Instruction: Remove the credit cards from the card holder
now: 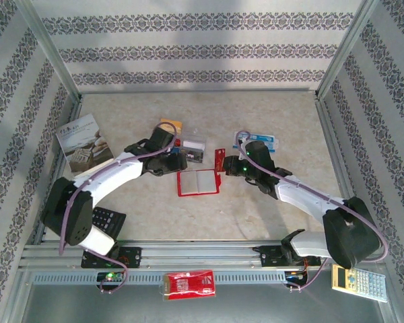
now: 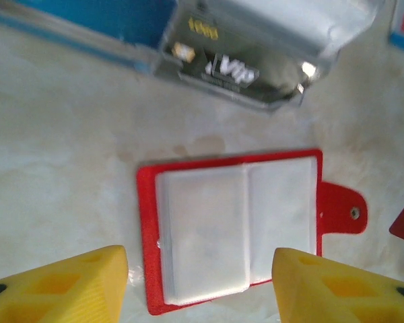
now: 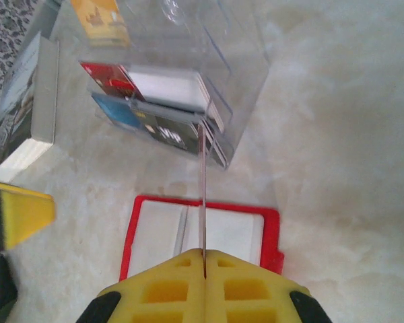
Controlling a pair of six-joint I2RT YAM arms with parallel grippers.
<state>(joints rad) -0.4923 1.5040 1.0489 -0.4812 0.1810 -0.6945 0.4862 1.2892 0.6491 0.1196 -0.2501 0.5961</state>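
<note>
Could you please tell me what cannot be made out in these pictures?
1. Right wrist view: the red card clamped in the right pincer stands edge-on, so its face is unseen.
2. Left wrist view: the card holder is blurred and its pockets cloudy, so cards inside cannot be told.
3. Left wrist view: the clear box is cut off by the top edge.

White letters "VIP" stand on the dark card [image 2: 219, 73] inside the clear case [image 2: 326, 37]; the yellow digits above them are too blurred to read.
</note>
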